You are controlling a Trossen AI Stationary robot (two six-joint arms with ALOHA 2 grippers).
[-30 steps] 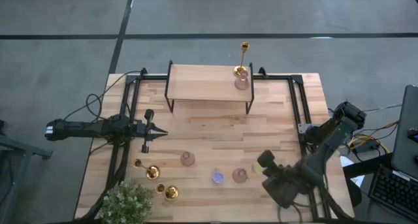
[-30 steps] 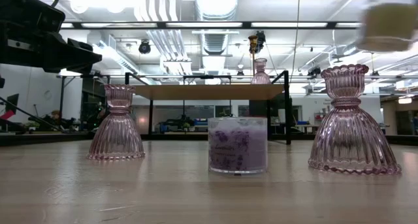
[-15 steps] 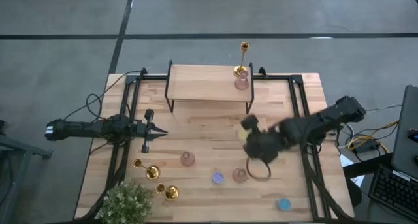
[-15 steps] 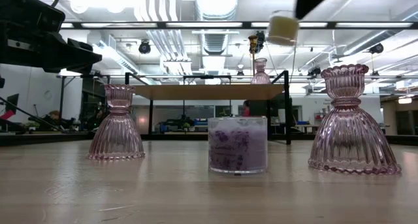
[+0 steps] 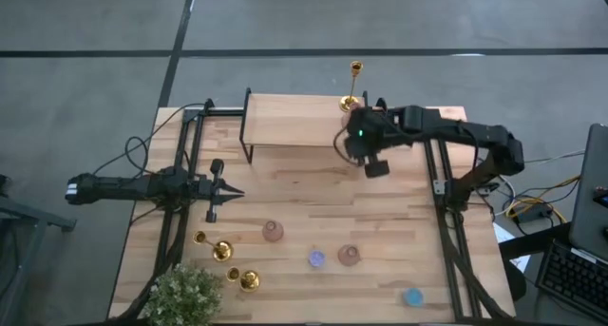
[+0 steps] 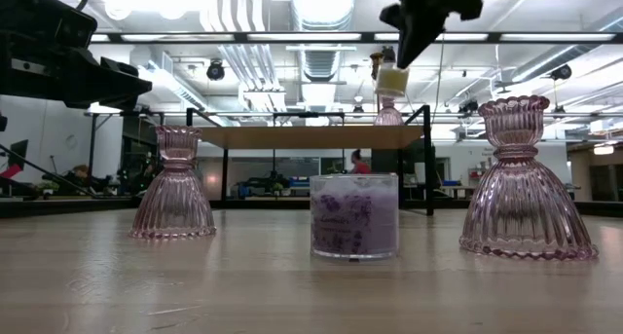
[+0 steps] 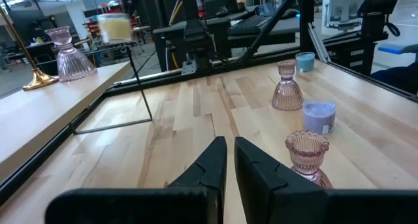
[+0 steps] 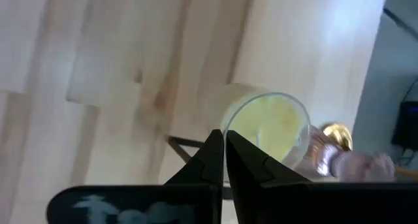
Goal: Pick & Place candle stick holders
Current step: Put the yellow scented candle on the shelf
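Observation:
One gold candlestick [image 5: 353, 84] stands upright on its base at the right end of the wooden shelf [image 5: 294, 120]. Two more gold candlesticks [image 5: 214, 248] [image 5: 245, 280] stand at the table's near left. My right gripper [image 8: 224, 142] is over the shelf's right end and is shut on a yellow candle in a clear glass [image 6: 392, 79]. My left gripper [image 7: 228, 155] is shut and empty, and waits above the table's left side [image 5: 226, 191]. My right gripper pinches the rim of the candle's glass [image 8: 230, 123] between its two fingers, one on the outer side of the wall and one over the yellow wax. The fingers come from above, pointing down. The candle hangs below them, clear of table and shelf [image 6: 392, 79].
A pink glass holder [image 5: 352, 119] stands on the shelf beside the gold candlestick. Two more pink holders [image 5: 273, 232] [image 5: 349, 256], a purple candle [image 5: 316, 259] and a blue candle [image 5: 412, 296] stand on the table's near half. A plant [image 5: 185, 293] is at the near left corner.
My right gripper has swung from the table's near right side toward the far edge and a little left, up to the shelf's right end, carrying the yellow candle lifted clear. The blue candle beneath its former place has come into view.

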